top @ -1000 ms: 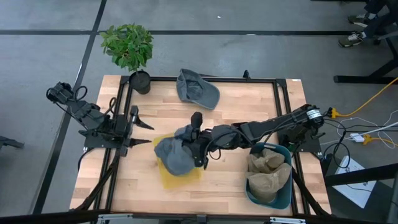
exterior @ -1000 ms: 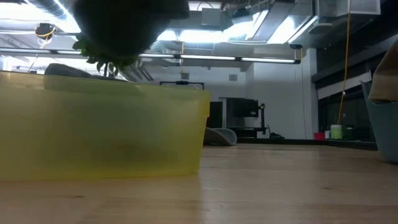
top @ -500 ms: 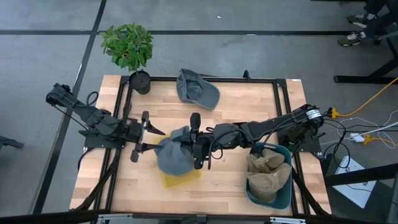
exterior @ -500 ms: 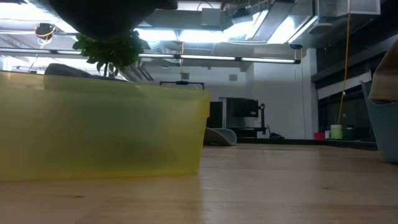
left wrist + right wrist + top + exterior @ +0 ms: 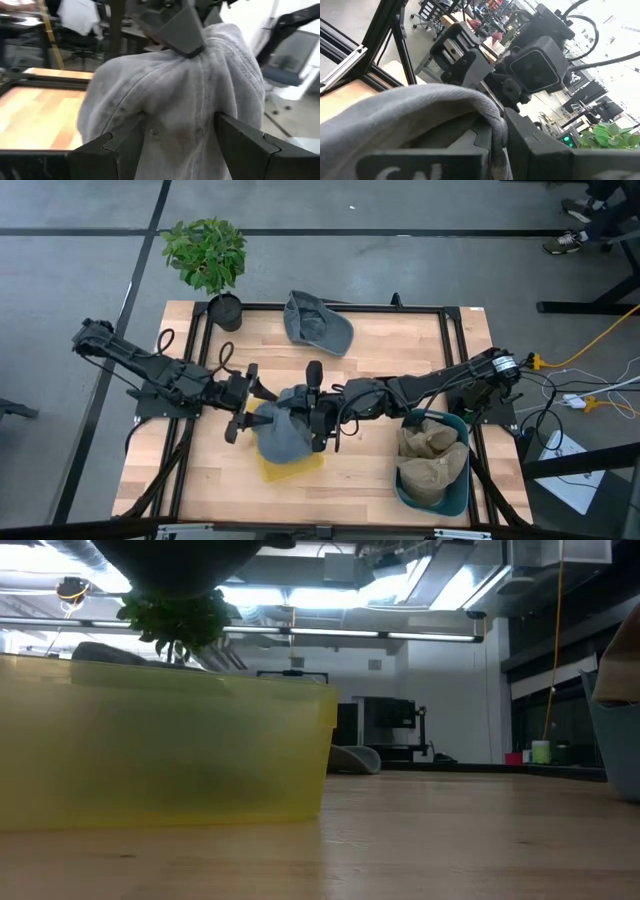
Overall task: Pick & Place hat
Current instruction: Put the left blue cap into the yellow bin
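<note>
A grey hat (image 5: 282, 432) hangs from my right gripper (image 5: 312, 416), which is shut on it above the yellow bin (image 5: 292, 468). In the low view the hat's dark underside (image 5: 170, 560) hovers over the bin (image 5: 160, 745). My left gripper (image 5: 250, 402) is open at the hat's left side. In the left wrist view its fingers (image 5: 100, 150) stand on either side of the hat (image 5: 175, 95); whether they touch the cloth I cannot tell. A second grey hat (image 5: 316, 320) lies flat near the table's far edge. My right gripper holds the grey hat by a bunched fold near its top (image 5: 492, 117), pinched between the two fingers, coming level from the table's right. The hat is lifted clear and droops leftward below the fingers, slack, over the yellow bin.
A teal bin (image 5: 455, 490) holding tan hats stands at the near right corner. A potted plant (image 5: 208, 255) sits at the far left corner. A black frame (image 5: 200, 340) edges the table. Bare wood lies between the far hat and the arms.
My left arm has reached toward the table's right, bringing its open gripper from the left edge up to the hat's left side. The right gripper has kept its hold, and the hat has stayed over the yellow bin, shifting only slightly.
</note>
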